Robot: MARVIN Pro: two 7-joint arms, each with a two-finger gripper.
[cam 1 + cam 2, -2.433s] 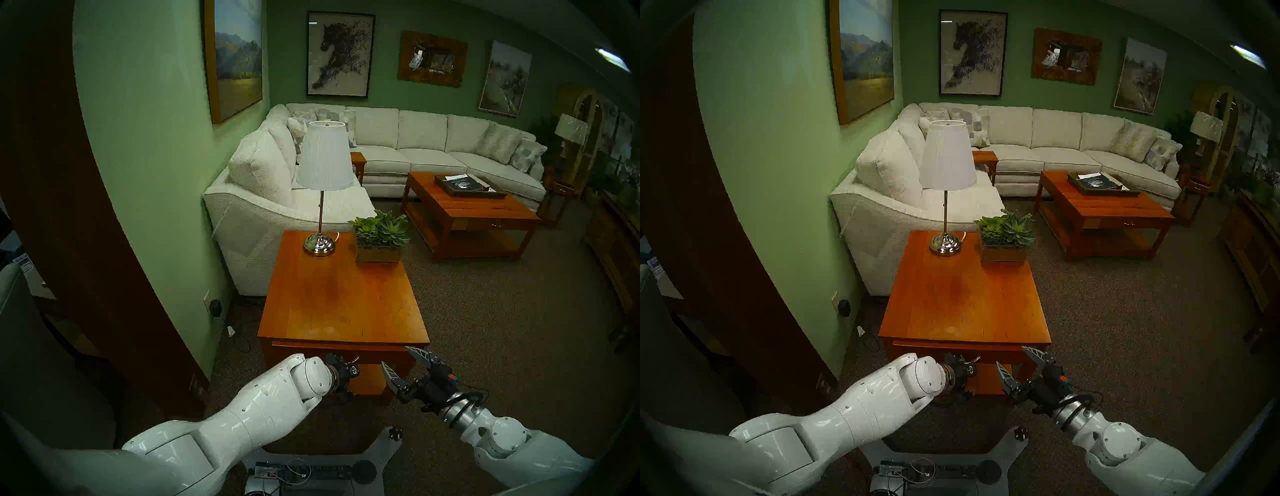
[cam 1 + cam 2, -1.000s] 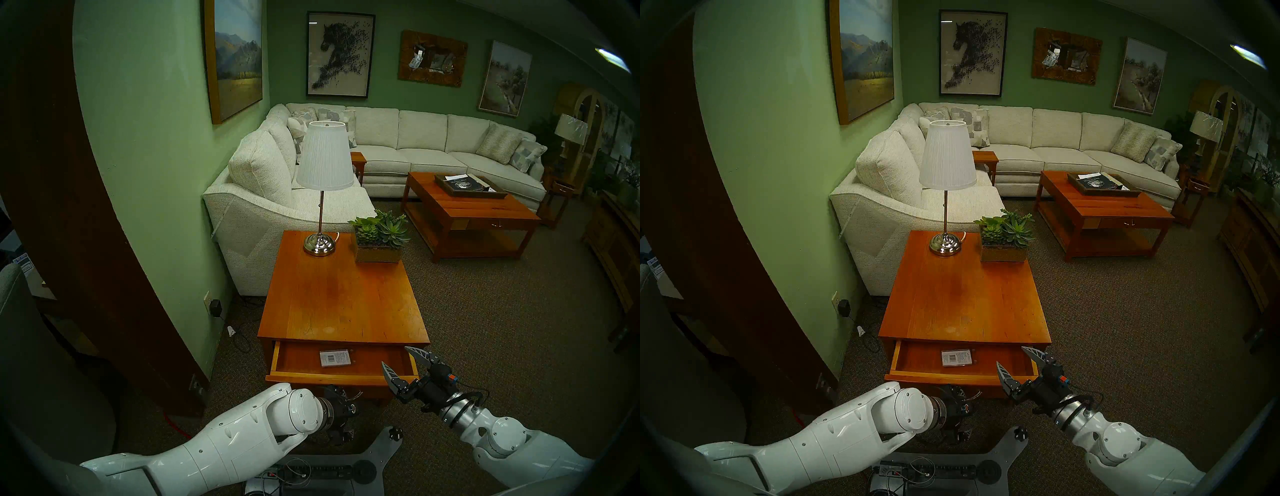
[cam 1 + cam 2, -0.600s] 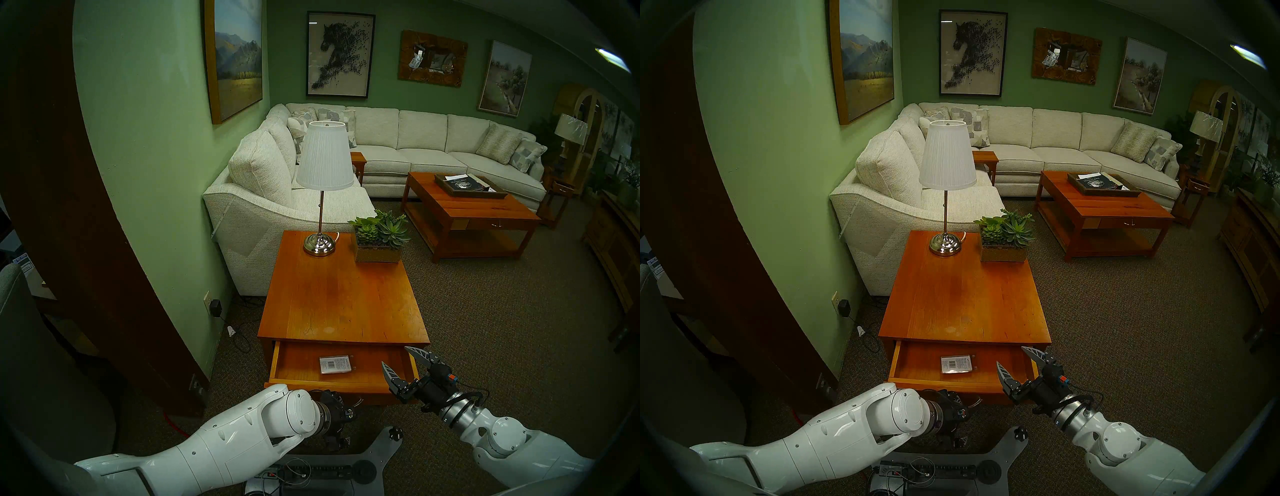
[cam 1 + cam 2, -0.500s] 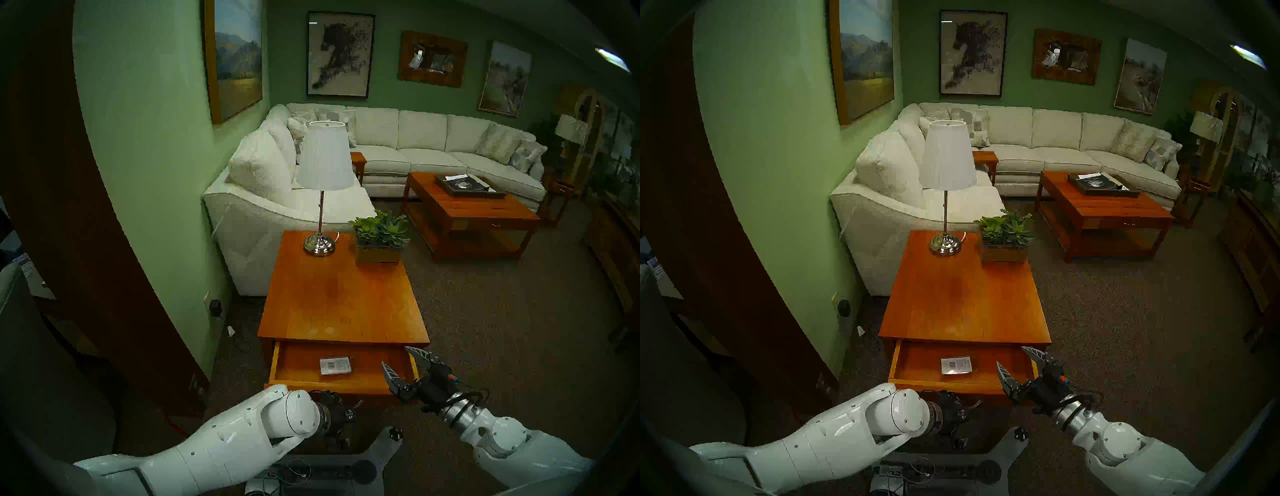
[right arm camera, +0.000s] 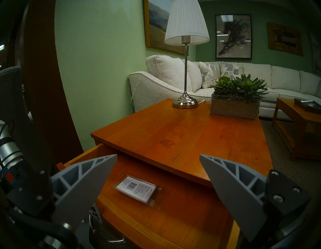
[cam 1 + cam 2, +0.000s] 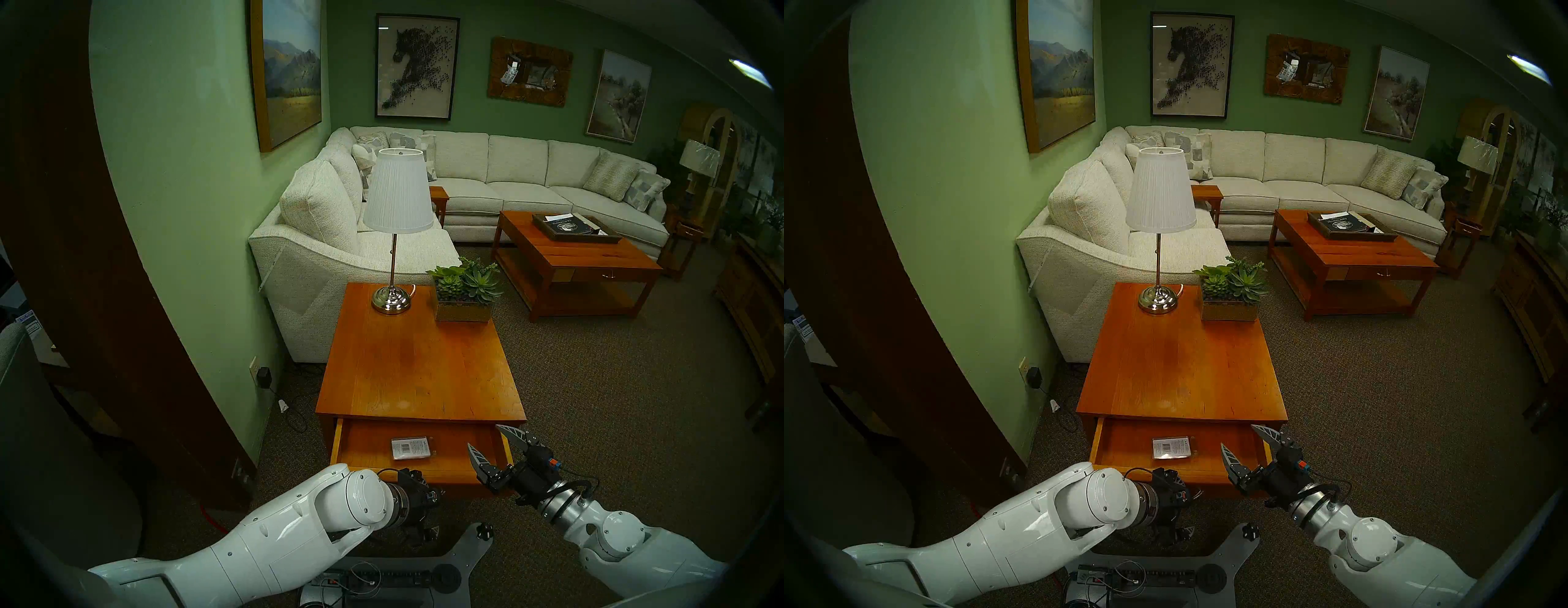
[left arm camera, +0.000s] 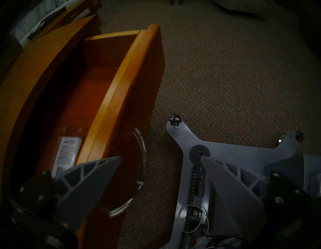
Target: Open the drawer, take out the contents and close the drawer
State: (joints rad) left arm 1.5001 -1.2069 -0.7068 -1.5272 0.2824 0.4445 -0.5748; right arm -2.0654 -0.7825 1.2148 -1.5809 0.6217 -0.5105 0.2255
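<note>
Drawer: we see the drawer of the end table pulled out toward us, its floor bare except for one item.
Packet: the clear packet lies flat on the drawer floor, near the middle of its width, label side up; we read a white barcode label on it in the right wrist view.
Handle: the curved metal handle hangs on the drawer front; in the left wrist view it sits between the two spread fingers, and we cannot tell whether either finger touches it.
Left gripper: our left gripper is released, fingers wide apart, low in front of the drawer front; one finger overlaps the drawer's front rim in view, the other shows over the robot base.
Right gripper: our right gripper is also released, fingers spread, hanging over the right end of the drawer; it holds nothing and stands apart from the packet, which shows between its fingers in its own wrist view.
Table top: we see a lamp and a box of succulents at the far end, side by side; the near part of the top is bare wood.
Surroundings: a pale sofa along the green walls and a larger coffee table stand well beyond, on carpet.
Base: the grey robot base with a power strip lies on the carpet just in front of the drawer.
</note>
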